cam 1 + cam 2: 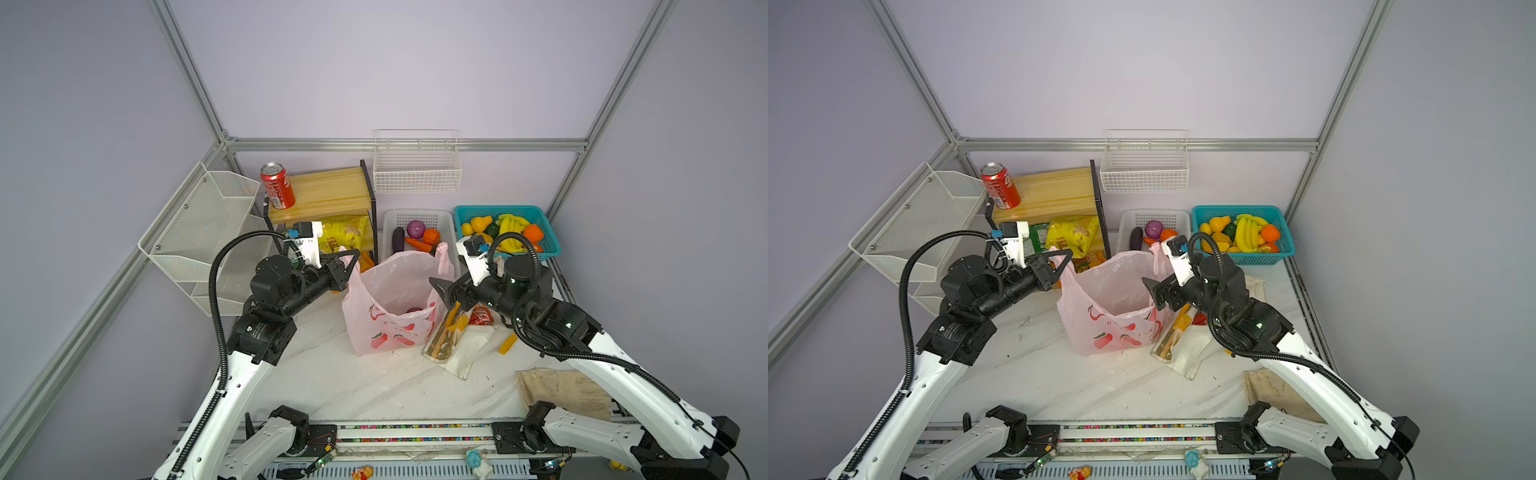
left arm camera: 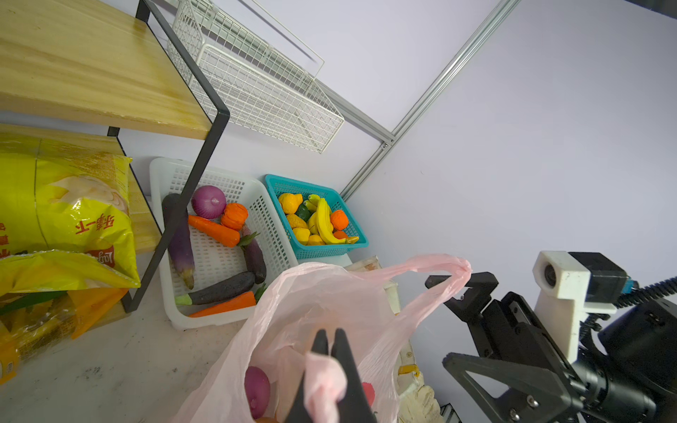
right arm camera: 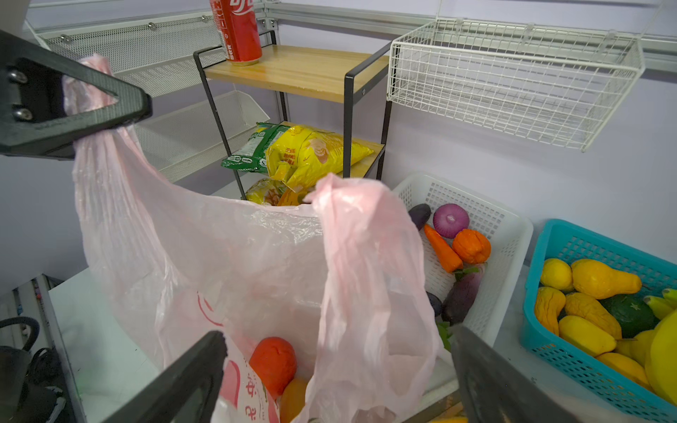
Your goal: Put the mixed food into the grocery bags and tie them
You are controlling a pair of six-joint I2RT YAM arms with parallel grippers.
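- In both top views, the left gripper [image 1: 352,257] is pinched shut on one handle of the pink plastic bag [image 1: 390,291]. It holds that handle up at the bag's left rim, and the bag stands open between the two arms.
- The right gripper [image 1: 439,293] has its jaws spread wide, right at the bag's right wall and beneath the free handle [image 1: 444,254]. Nothing is in its grasp.
- A red cola can [image 1: 277,185] stands upright on the wooden shelf [image 1: 328,193], well apart from both grippers. The white canvas tote [image 1: 461,353] lies flat just beside the bag, under the right arm.
- Left wrist view: the left gripper [image 2: 330,338] has its tips closed together, with pink plastic bunched between them. A purple onion [image 2: 256,390] sits inside the bag.
- Across the bag mouth the right gripper [image 2: 437,321] gapes open. The free handle [image 2: 459,265] loops by one of its fingers, but I can't tell whether they touch.
- Right wrist view: the right gripper [image 3: 339,333] is wide apart, with the free handle [image 3: 359,219] rising between its fingers.
- A red tomato [image 3: 273,360] lies in the bag just ahead of it, and the left gripper [image 3: 110,102] holds the far handle taut.
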